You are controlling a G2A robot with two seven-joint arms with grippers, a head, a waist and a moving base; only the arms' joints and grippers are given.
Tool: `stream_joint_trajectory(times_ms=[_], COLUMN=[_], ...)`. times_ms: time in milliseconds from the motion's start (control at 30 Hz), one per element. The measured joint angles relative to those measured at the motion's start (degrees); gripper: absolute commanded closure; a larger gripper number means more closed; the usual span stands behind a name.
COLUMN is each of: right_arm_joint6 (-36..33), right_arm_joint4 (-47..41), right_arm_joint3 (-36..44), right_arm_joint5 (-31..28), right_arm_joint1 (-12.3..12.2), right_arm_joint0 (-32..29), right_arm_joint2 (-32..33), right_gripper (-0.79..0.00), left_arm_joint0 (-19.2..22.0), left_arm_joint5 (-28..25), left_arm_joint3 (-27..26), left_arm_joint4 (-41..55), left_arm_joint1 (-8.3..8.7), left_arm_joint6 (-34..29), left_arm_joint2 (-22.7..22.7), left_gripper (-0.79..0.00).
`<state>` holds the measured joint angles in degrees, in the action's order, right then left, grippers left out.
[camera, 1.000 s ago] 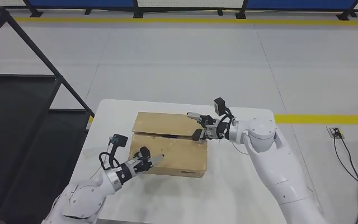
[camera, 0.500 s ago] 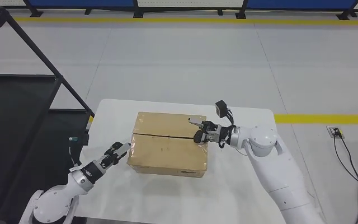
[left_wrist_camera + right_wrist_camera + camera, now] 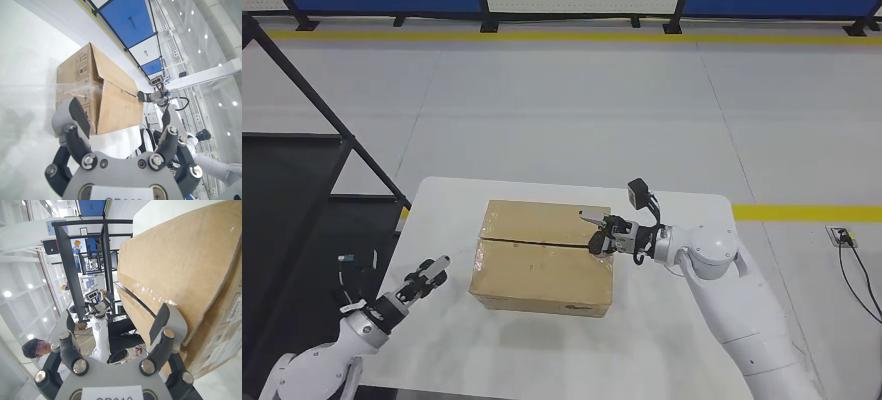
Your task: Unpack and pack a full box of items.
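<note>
Item under inspection: 1 brown cardboard box (image 3: 545,262). It stands flat on the white table (image 3: 662,330), in the middle of the tabletop from left to right and toward the far half.

Condition of the box: closed. Its 2 top flaps are down and meet along a seam (image 3: 537,240) that runs from the left end to the right end. Wrinkled clear tape (image 3: 75,89) crosses the left end face below the seam, and the left wrist view shows that face bulging slightly at the corner. Paper labels (image 3: 234,313) are stuck on the right end face.

Left gripper (image 3: 432,268): positioned over the left part of the table, near the box's left end and apart from it. Its fingers are spread wide. Nothing lies between them.

Right gripper (image 3: 594,230): positioned at the right end of the box, level with the top edge. Its fingers are spread and grasp nothing. 1 finger (image 3: 160,321) lies against the cardboard at the right end of the seam, with its ribbed pad turned inward. The other finger stands clear of the box.
</note>
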<state>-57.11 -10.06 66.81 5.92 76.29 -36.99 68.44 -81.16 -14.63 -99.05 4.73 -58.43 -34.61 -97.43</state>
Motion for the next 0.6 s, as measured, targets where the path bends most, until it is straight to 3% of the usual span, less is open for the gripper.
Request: stream_joint_trajectory(times_ms=[233, 467, 600], right_arm_joint6=[1.5, 0.1, 0.0], right_arm_joint4=[-0.5, -1.2, -1.6], right_arm_joint3=[0.5, -1.9, -2.9], right_arm_joint5=[0.2, -1.3, -1.6], right_arm_joint1=[0.1, -0.1, 0.0], right_arm_joint0=[-0.4, 0.6, 1.1], right_arm_joint2=[-1.2, -1.6, -2.0], right_gripper=[-0.785, -0.785, -0.785], left_arm_joint0=[0.6, 2.0, 4.2], left_arm_joint5=[4.2, 6.5, 8.7], left_arm_joint3=[5.6, 10.9, 13.7], left_arm_joint4=[13.5, 19.8, 21.5], left_arm_joint1=[-1.05, -1.99, -2.27], left_arm_joint6=[3.1, 9.4, 9.6], left_arm_joint2=[2.2, 3.9, 5.2], left_gripper=[-0.785, -0.785, -0.785])
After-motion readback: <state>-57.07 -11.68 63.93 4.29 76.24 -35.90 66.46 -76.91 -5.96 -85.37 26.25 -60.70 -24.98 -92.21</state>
